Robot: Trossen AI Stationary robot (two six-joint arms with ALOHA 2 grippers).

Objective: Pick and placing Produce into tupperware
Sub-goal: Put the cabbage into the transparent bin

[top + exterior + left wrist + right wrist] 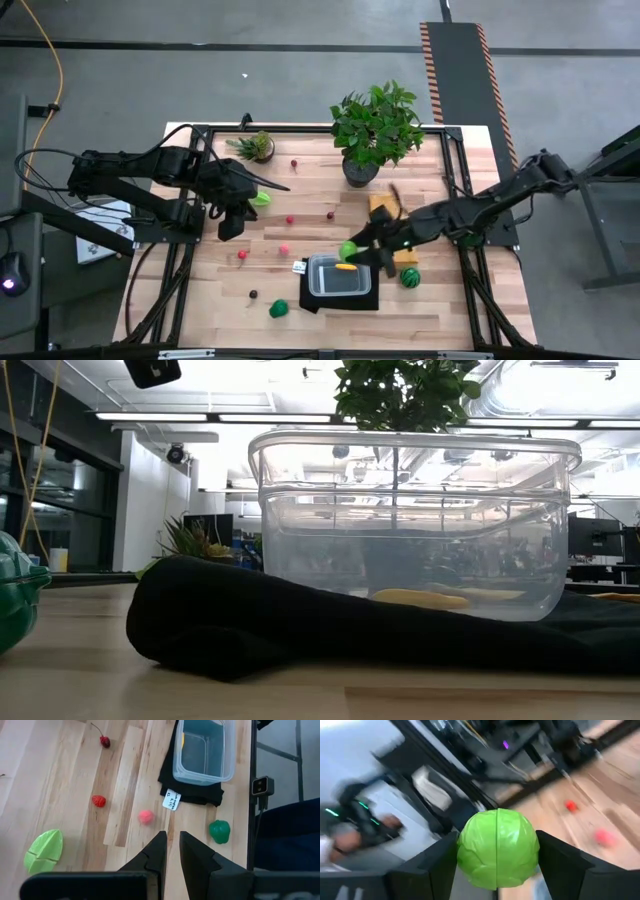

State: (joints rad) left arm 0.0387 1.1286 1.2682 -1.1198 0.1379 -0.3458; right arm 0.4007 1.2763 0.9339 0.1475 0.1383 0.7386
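Note:
The clear tupperware [338, 275] stands on a black mat [312, 300] near the table's front, with a yellow piece [345, 267] inside. My right gripper [356, 250] is shut on a round green produce piece [497, 847], just beyond the container's far edge. My left gripper [173, 851] hovers over the table's left side, fingers nearly together with nothing between them. Loose on the wood lie red and pink pieces [99, 800] [145, 816], a green pepper [219, 831], a split green piece [44, 851] and a cherry [104, 741]. My right gripper pinches the round green piece by its two opposite sides [462, 851] between its two fingers. The fingers come nearly level from the table's right side. The piece is lifted clear of the table.
A large potted plant [375, 130] and a small one [255, 147] stand at the far edge. A yellow cloth [384, 205] and a dark green ball [410, 278] lie under my right arm. A white tag [172, 800] sticks out from the mat.

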